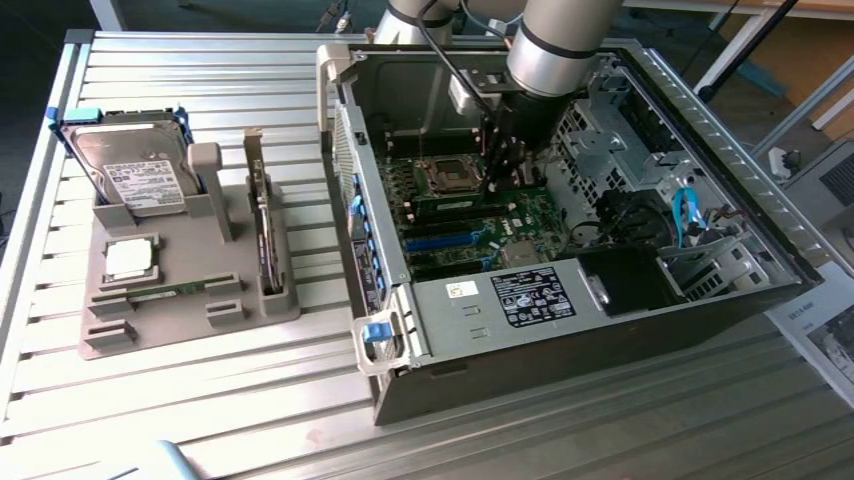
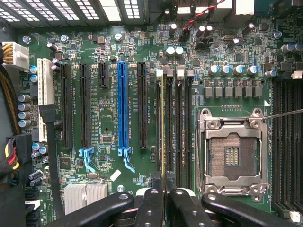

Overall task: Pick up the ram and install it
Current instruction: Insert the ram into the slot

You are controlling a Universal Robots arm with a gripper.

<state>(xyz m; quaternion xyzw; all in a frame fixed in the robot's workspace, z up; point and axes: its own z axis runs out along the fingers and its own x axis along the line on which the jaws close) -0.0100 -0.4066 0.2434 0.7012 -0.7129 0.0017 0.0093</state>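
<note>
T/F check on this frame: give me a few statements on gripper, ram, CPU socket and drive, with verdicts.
1. The gripper is inside the open computer case, over the motherboard. True.
2. The processor socket holds a chip. False: it is empty; the processor chip lies in the grey tray.
3. The gripper is shut on the ram, held edge-on along the memory slots. True.
4. The hard drive is mounted in the case. False: it sits in the grey tray, outside the case.
</note>
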